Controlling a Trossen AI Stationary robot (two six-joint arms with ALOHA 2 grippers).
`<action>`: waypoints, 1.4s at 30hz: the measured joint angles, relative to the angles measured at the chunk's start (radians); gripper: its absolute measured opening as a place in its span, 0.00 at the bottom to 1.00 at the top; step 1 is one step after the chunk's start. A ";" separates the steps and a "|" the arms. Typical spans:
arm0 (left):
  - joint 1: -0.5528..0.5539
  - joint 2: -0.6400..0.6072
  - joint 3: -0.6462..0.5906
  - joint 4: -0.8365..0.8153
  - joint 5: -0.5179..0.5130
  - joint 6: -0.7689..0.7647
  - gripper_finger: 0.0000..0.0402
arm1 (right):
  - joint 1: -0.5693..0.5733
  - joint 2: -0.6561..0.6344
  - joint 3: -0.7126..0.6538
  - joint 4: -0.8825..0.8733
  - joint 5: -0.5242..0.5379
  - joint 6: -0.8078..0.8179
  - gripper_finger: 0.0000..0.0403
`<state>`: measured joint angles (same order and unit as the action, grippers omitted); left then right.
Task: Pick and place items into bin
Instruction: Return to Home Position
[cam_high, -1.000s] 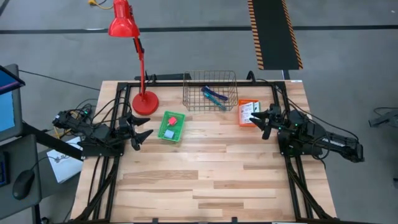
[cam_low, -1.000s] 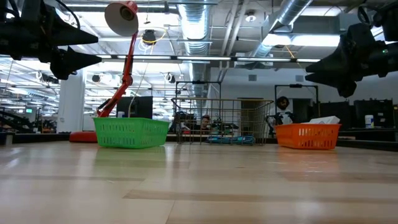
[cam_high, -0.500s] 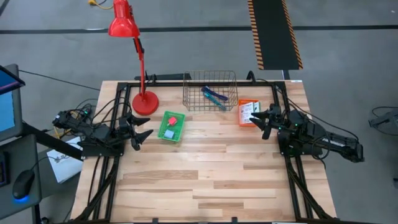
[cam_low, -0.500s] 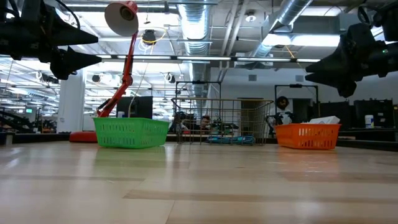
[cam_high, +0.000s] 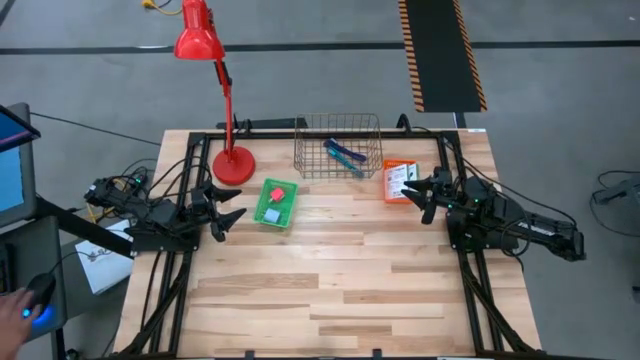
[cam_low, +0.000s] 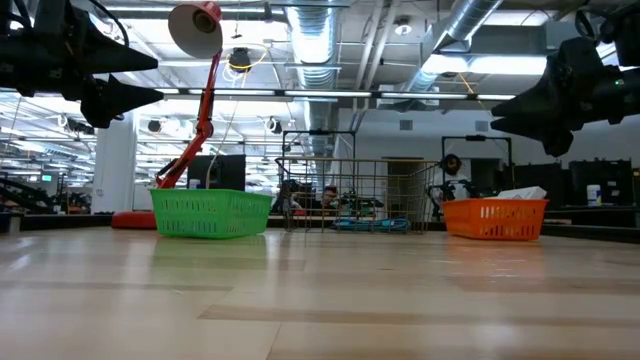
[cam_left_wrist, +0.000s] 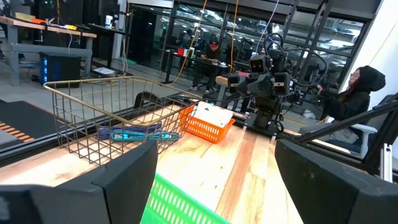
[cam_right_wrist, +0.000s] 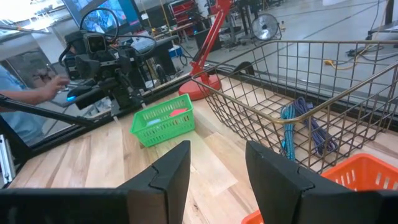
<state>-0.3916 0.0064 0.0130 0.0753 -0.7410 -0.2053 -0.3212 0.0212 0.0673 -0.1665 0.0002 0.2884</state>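
A teal stick (cam_high: 352, 158) and a dark-blue stick (cam_high: 334, 146) lie in the wire basket (cam_high: 338, 120) at the table's far edge. White printed card packs (cam_high: 401, 178) lie in the orange basket (cam_high: 387, 184) to its right. A pink-red piece (cam_high: 277, 194) and a light-blue piece (cam_high: 270, 213) lie in the green basket (cam_high: 289, 206). My left gripper (cam_high: 237, 204) is open and empty, above the table left of the green basket. My right gripper (cam_high: 408, 192) is open and empty, beside the orange basket.
A red desk lamp (cam_high: 232, 162) stands on its round base at the far left, its head (cam_high: 194, 38) beyond the table. Bare wooden tabletop (cam_high: 330, 280) stretches from the baskets to the near edge. A person's hand (cam_high: 18, 310) is at a mouse left of the table.
Both arms have kept still. A person's hand has come onto the mouse beside the table's left side.
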 joint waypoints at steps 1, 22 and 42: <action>0.000 0.000 0.000 0.000 0.000 0.000 0.78 | 0.000 0.000 0.000 0.000 0.000 0.000 0.37; 0.000 0.000 0.000 0.000 0.000 0.000 0.78 | 0.000 0.000 0.000 0.000 0.000 0.000 0.36; 0.000 0.000 0.000 0.000 0.000 0.000 0.78 | 0.000 0.000 0.000 0.000 0.000 0.000 0.35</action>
<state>-0.3916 0.0063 0.0128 0.0753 -0.7410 -0.2056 -0.3212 0.0213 0.0673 -0.1665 0.0004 0.2886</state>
